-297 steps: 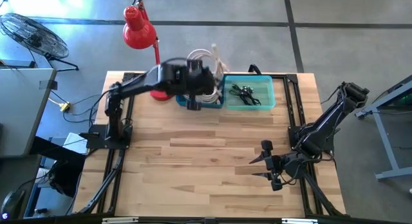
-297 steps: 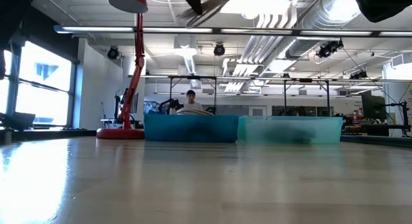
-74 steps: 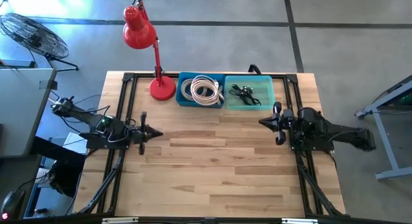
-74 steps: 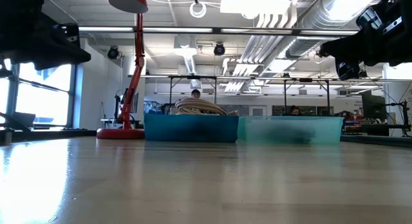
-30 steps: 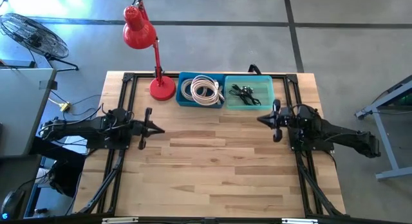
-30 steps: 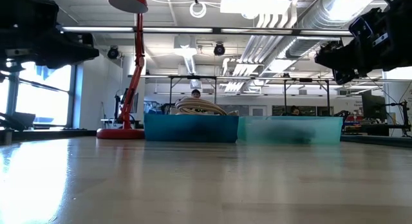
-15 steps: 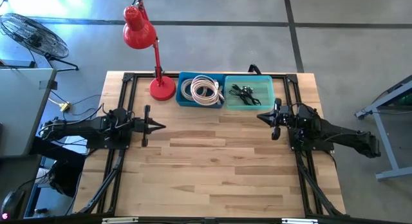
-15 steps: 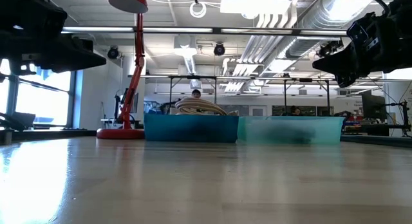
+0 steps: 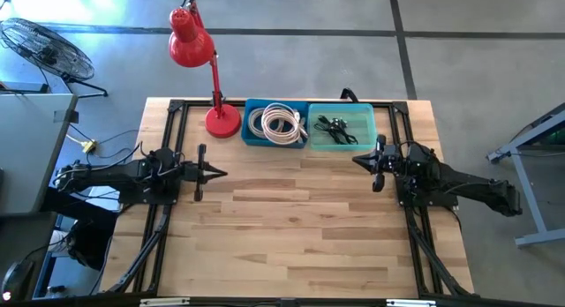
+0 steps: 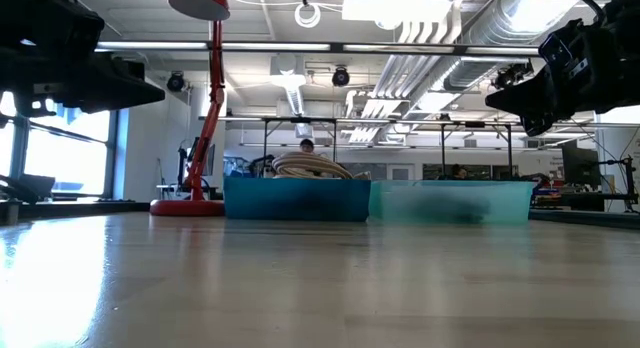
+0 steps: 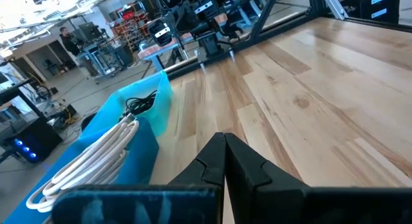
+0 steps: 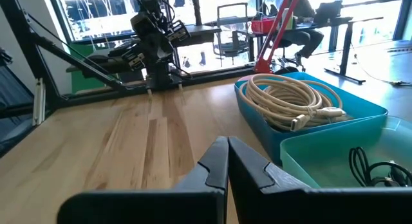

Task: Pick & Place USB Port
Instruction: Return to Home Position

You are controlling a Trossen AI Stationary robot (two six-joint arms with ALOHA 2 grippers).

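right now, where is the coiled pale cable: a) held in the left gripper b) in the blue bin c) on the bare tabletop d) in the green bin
B: the coiled pale cable lies inside the blue bin, next to the green bin that holds the black cable, while the left gripper and right gripper are shut and empty.

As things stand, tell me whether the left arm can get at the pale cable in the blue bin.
Probably yes. Only bare table lies between the left gripper and the open blue bin, where the pale cable lies uncovered. The red lamp stands aside.
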